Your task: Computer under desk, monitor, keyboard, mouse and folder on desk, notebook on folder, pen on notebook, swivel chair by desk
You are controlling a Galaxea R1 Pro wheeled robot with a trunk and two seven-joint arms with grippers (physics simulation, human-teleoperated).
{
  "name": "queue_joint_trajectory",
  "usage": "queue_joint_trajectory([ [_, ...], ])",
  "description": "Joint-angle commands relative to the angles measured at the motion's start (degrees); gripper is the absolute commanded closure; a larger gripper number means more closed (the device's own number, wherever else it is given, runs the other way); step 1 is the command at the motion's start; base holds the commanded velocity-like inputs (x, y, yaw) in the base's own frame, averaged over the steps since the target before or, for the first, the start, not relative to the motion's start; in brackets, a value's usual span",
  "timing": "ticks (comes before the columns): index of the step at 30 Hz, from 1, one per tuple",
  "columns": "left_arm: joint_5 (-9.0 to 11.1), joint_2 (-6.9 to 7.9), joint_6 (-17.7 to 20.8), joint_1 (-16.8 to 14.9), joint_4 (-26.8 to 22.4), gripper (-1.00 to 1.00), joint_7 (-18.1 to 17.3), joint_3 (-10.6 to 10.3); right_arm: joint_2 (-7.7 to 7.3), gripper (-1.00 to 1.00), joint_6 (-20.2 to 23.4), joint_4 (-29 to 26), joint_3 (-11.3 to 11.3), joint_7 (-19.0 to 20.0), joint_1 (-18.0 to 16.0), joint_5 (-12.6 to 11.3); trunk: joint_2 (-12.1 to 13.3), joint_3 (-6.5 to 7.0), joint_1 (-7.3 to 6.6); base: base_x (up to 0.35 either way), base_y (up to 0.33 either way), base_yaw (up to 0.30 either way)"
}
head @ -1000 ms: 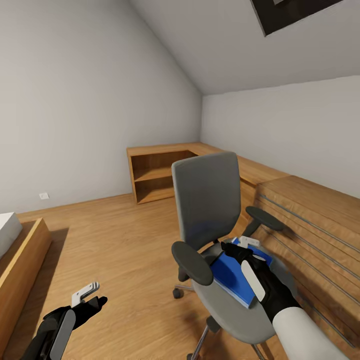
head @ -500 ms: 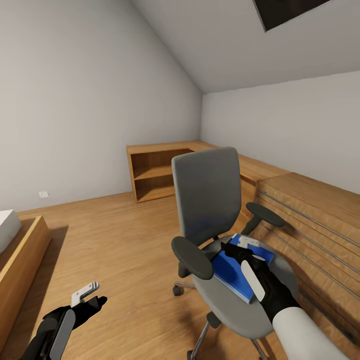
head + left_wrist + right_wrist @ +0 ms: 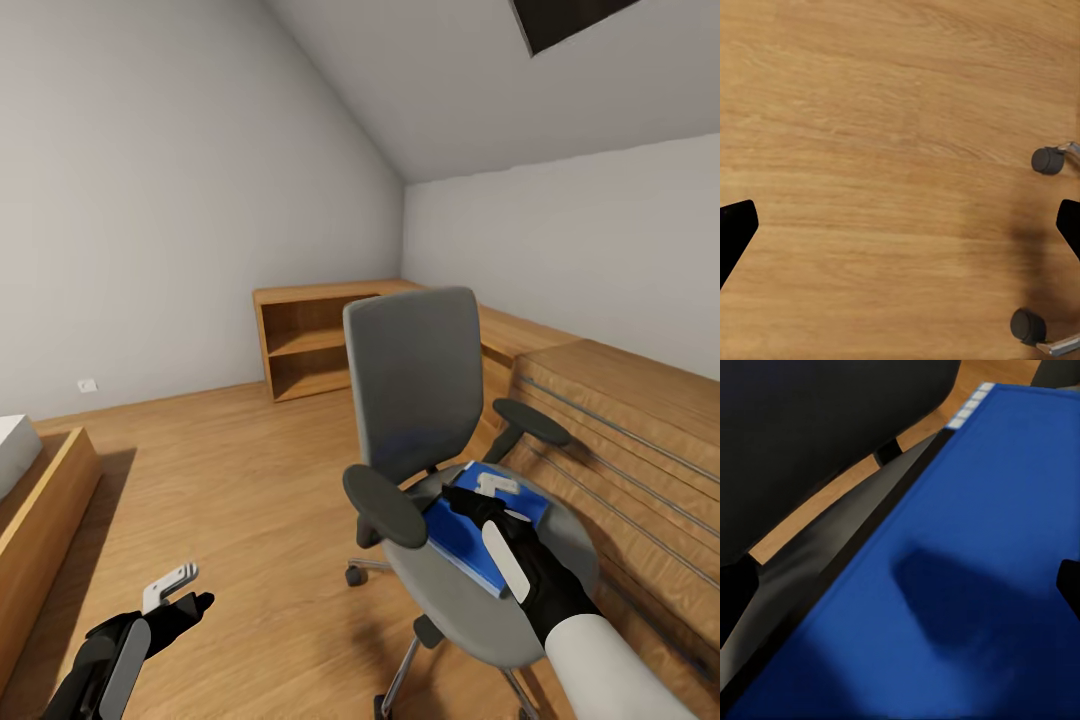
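Right pincer [image 3: 487,500] hovers spread wide directly above the folder [image 3: 470,535], which lies flat on the swivel chair [image 3: 480,590] seat, long axis running toward the seat's right rear edge. Left pincer [image 3: 175,592], likewise open and empty, hangs over the floor, well apart.

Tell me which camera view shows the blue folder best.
The head view: the folder lies whole on the swivel chair seat, under the right gripper. The right wrist view gives a blurred close-up of its cover; the left wrist view looks at floor and casters.

Swivel chair [image 3: 440,420] on wooden floor [image 3: 240,470]; blue folder [image 3: 470,535] flat on seat.
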Motion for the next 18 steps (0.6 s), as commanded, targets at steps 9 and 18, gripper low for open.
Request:
queue_joint_trajectory([
  [9,0.61,0.08,0.28,-0.03,-0.08,-1.00,0.46,0.02,-0.08,-1.00,0.20,-0.10,0.39,-0.57,-0.03,-0.56,-0.44,-0.24,0.22,0.000,0.000,0.000],
  [18,0.61,0.02,0.28,-0.03,-0.08,-1.00,0.46,0.02,-0.08,-1.00,0.20,-0.10,0.41,-0.57,-0.03,-0.54,-3.65,-1.68,1.97,0.000,0.000,0.000],
])
